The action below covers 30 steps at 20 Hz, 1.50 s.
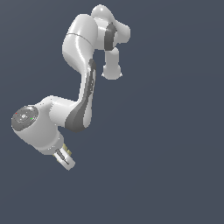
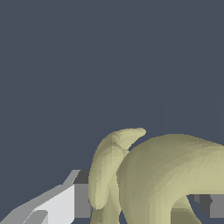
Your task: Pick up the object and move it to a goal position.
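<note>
Exterior view: the white arm (image 1: 81,78) folds from its base link downward through a grey-jointed elbow to a bulky wrist, with the tool (image 1: 65,159) at its lowest end, angled obliquely downward toward the exterior view's right. A small pale yellow spot sits just at the tool's fingers; its shape is too small to resolve there. Wrist view: the object (image 2: 166,179), a pale yellow-tan knobbly lump with a curled lobe, fills the space between the tool's fingers (image 2: 61,203), one white-and-grey finger lying against its side and a grey finger tip showing on the opposite side, so the tool is clenched on the object. The object's lower part is cut off by the frame edge. No counter edge or surface can be distinguished; uniform dark slate-blue surrounds the tool on all sides.
</note>
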Each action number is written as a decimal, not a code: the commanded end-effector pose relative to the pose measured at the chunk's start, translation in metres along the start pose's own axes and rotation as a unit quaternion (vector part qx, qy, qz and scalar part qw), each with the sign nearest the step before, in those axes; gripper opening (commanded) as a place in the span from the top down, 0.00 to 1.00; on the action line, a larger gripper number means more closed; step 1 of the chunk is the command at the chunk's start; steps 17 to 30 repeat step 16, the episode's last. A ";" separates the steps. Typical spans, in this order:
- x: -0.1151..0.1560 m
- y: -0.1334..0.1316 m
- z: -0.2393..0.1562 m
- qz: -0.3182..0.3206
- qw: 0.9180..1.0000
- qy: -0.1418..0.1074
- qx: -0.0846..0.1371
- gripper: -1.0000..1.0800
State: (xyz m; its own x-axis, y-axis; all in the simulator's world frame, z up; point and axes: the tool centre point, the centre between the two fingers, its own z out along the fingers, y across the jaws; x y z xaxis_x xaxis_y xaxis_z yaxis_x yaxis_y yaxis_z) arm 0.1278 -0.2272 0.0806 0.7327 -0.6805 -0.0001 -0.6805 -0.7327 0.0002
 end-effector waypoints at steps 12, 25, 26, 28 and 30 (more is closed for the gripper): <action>0.021 0.006 -0.003 0.000 1.000 0.000 0.000 1.00; 0.022 0.006 -0.003 0.000 1.000 0.000 0.000 1.00; 0.022 0.006 -0.003 0.000 1.000 0.000 0.000 1.00; 0.022 0.006 -0.003 0.000 1.000 0.000 0.000 1.00; 0.022 0.006 -0.003 0.000 1.000 0.000 0.000 1.00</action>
